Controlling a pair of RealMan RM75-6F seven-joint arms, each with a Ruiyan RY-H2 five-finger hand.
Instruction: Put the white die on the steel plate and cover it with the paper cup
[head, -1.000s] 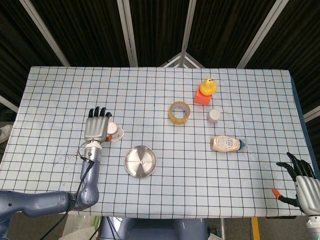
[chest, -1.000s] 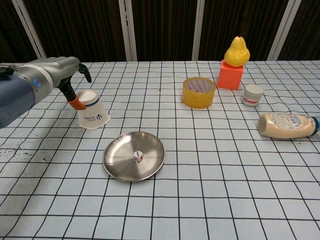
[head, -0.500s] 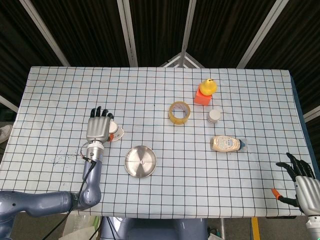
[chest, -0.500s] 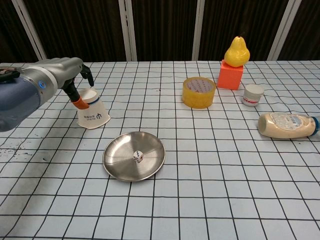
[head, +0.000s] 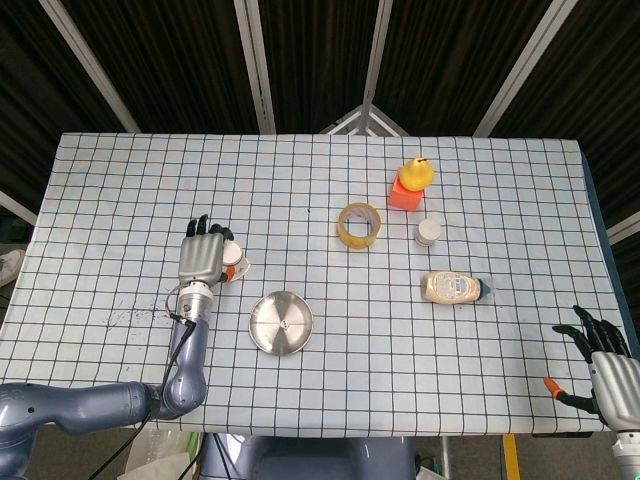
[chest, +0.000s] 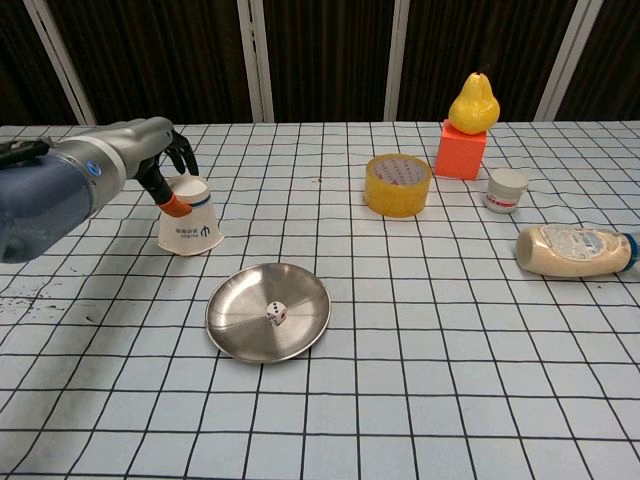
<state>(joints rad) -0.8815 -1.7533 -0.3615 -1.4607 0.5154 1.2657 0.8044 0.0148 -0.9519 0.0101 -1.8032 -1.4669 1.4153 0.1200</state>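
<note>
The white die (chest: 276, 313) lay in the middle of the steel plate (chest: 235, 325) on the checked table (chest: 420, 380). Just behind the plate, the upturned paper cup (chest: 189, 224) stood on the cloth, the left hand (head: 203, 255) set over its top with its fingers (chest: 172, 203) against it; whether they gripped it could not be told. The right hand (head: 603, 360) hung released off the table's near corner, fingers spread.

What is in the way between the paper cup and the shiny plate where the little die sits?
Nothing that shows. The paper cup stands upside down just behind and left of the steel plate, with only bare tablecloth between them. The white die already lies on the plate. The left hand is at the cup's top.
</note>
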